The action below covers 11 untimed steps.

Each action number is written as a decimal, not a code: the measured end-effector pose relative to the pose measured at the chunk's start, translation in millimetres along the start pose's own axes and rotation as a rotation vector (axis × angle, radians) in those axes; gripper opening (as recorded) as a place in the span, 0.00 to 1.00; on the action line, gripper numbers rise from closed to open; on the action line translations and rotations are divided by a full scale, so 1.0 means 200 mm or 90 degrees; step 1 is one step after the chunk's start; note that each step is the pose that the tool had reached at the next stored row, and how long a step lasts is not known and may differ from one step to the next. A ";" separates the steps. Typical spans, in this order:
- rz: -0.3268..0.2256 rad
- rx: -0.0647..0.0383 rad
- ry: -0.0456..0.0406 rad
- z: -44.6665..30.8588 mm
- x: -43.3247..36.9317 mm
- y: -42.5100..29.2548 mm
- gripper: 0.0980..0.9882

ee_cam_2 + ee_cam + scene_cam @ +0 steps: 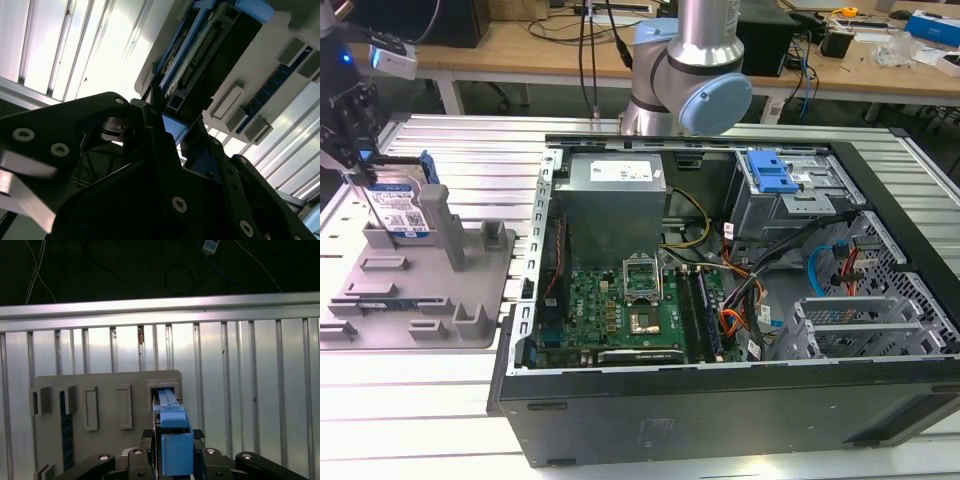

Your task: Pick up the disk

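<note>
The disk point(400, 205) stands on edge in a slot of the grey holder tray point(380, 300), at the exterior view's left. Its white-and-blue label faces the camera and a blue bracket runs along its edges. My gripper point(365, 180) comes down on the disk's top from above. In the first wrist view the disk point(169, 399) runs edge-on into the tray's slot point(105, 385), and the black fingers point(199, 437) stand by its blue bracket on both sides; the gripper point(175, 442) is closing on it. The second wrist view shows the disk point(200, 50) seated in the tray point(270, 65).
An open computer case point(720, 400) lies to the exterior view's right of the tray, with a motherboard point(620, 300), a power supply point(615, 180) and a blue-latched drive cage point(770, 175). The arm's base point(690, 80) rises behind it. Everything rests on a slatted metal table point(420, 420).
</note>
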<state>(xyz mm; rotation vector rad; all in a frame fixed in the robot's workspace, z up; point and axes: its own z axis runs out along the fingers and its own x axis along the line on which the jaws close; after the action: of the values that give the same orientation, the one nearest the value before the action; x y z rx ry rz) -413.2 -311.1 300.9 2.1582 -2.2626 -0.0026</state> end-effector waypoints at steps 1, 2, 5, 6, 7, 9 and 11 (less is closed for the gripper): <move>0.000 0.000 0.0000 0.001 0.000 0.000 0.33; 0.000 0.000 0.0000 0.003 0.000 0.000 0.33; 0.000 0.000 0.0000 0.007 0.000 0.000 0.33; 0.000 0.000 0.0000 0.007 0.000 0.000 0.33; 0.000 0.000 0.0000 0.008 0.000 0.000 0.33; 0.000 0.000 0.0000 0.009 0.000 0.000 0.33; 0.000 0.000 0.0000 0.010 0.000 0.000 0.33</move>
<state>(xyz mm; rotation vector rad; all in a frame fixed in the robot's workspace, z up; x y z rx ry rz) -413.2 -311.1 298.9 2.1583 -2.2627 -0.0026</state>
